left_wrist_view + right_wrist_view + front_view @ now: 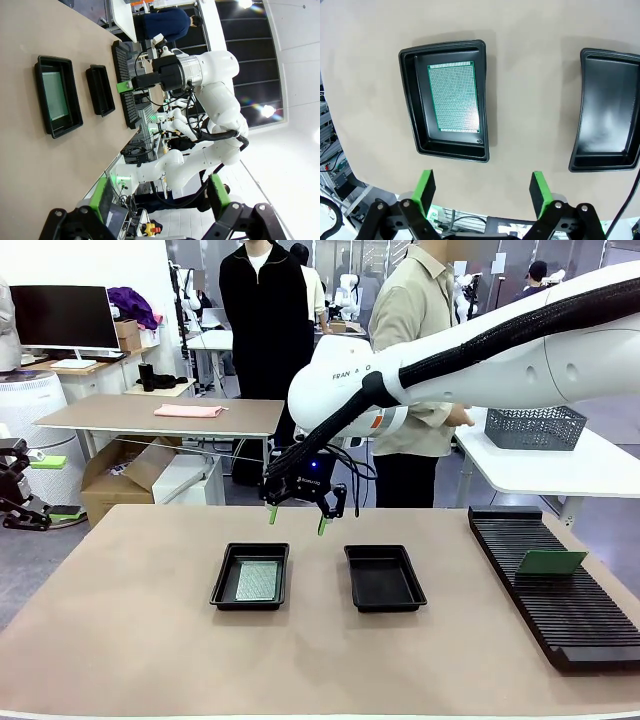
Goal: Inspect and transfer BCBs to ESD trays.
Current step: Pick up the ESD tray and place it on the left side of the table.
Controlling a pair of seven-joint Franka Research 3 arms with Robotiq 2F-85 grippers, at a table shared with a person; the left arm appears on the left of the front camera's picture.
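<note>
Two black ESD trays lie side by side mid-table. The left tray (221,586) (408,102) (76,106) holds a flat green BCB (257,581) (454,96) (54,98). The right tray (384,580) (607,110) (100,91) has a bare floor. Another BCB (551,561) (125,86) stands tilted in the rack. My right gripper (297,517) (482,192) hangs open over the table just beyond the gap between the trays, with nothing between its fingers. My left gripper (55,487) (160,197) is open and off the table's far left edge.
A long black slotted rack (565,605) (123,65) runs along the table's right side. A grey mesh basket (535,427) sits on a white side table behind it. A person in a beige shirt (420,350) stands at the far side, another in black (265,320) beside them.
</note>
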